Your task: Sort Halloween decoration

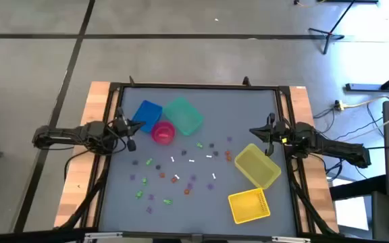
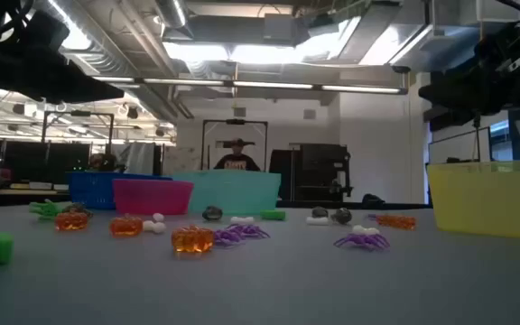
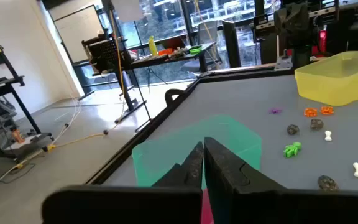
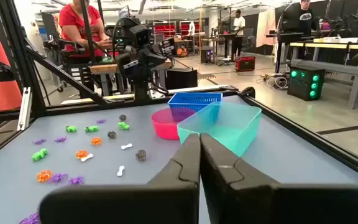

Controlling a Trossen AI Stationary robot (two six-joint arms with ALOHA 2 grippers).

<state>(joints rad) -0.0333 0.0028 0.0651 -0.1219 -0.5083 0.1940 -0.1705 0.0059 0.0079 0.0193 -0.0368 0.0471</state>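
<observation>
Halloween decoration (image 1: 181, 172): tiny purple, orange, green, white and dark grey trinkets strewn loose over the middle of the grey table (image 1: 113, 196), between the two groups of bins. Far left: blue bin (image 1: 147, 112), teal bin (image 1: 184, 115) and pink bin (image 1: 163, 133), bunched together. Near right: two yellow bins (image 1: 257, 165), one closer to the front edge (image 1: 249, 205). Left gripper (image 1: 131, 127) at the table's left edge, just beside the blue bin, fingers clenched, grasping nothing. Right gripper (image 1: 256, 132) at the right edge, near the upper yellow bin, likewise clenched and empty. People in the room beyond.
</observation>
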